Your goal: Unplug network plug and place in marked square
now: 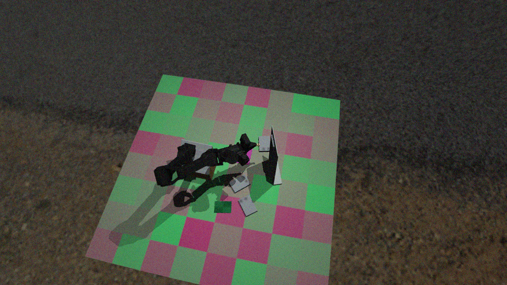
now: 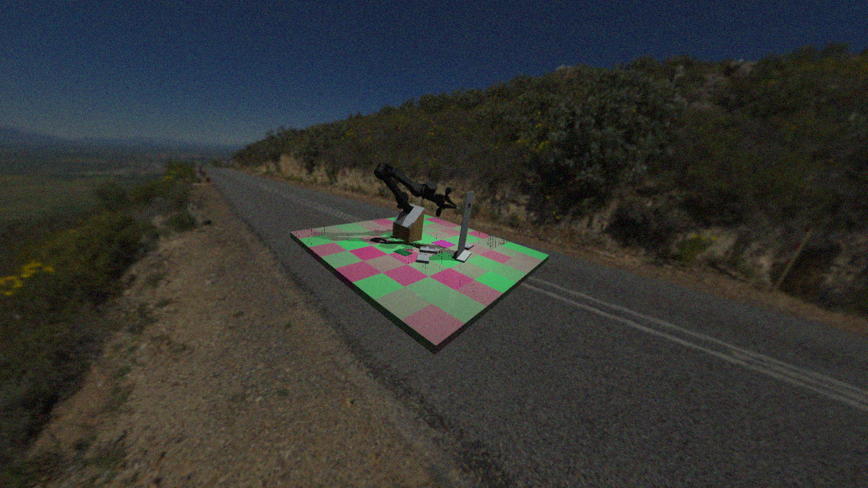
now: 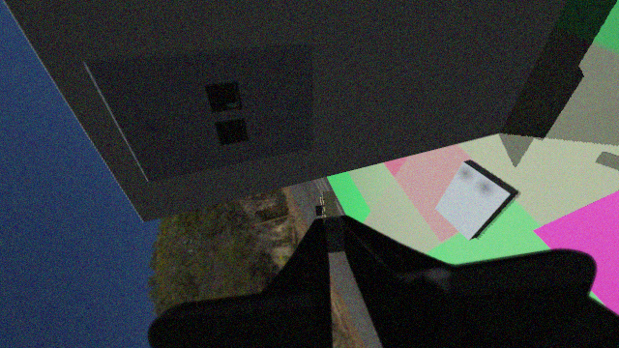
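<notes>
Presently, your gripper (image 1: 257, 145) (image 2: 453, 207) (image 3: 331, 225) is clamped on the plug (image 1: 259, 145) (image 3: 331, 204), apart from the panel (image 1: 272, 156) (image 2: 464, 224) (image 3: 411, 87) and left of it in the top view; presumably this tip grip leaves the plug's front free. The square (image 1: 248, 156) (image 2: 443, 244) (image 3: 585, 237) lies near the arm, awaiting it.

Dim, grainy — cast shadows sharp | panel face dark | wrist background soft — low contrast

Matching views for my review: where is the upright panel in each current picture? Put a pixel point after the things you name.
Top: upright panel (image 1: 272, 156) (image 2: 465, 224) (image 3: 387, 97) just right of centre, seen as a thin dark sliver.
Exterior: just right of centre, a narrow pale upright.
Wrist: dark face across much of the upper picture.
Shared landmark: magenta square (image 1: 249, 156) (image 2: 443, 243) (image 3: 587, 227), partly hidden in top and wrist.
</notes>
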You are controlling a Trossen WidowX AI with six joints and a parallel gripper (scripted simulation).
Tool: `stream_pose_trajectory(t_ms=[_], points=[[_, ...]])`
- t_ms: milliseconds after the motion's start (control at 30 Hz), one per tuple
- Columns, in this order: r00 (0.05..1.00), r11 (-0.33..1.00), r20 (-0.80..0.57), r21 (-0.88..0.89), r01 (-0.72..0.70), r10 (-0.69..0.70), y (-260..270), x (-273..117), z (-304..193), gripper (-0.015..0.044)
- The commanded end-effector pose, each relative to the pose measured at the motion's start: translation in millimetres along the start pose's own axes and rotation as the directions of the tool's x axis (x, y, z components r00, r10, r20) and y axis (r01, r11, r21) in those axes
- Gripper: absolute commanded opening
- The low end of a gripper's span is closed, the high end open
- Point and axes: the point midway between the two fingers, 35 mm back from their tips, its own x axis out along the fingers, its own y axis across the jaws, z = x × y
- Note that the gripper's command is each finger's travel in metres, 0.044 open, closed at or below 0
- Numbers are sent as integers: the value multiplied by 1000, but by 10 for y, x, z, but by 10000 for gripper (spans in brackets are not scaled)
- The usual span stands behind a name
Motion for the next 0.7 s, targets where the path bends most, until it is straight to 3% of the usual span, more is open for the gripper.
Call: stream_pose_trajectory(t_ms=[0, 667], points=[[998, 998, -9, -5, 57, -57, -152, 77, -76, 0], [951, 952, -59, -45, 303, -305, -852, 316, -471, 0]])
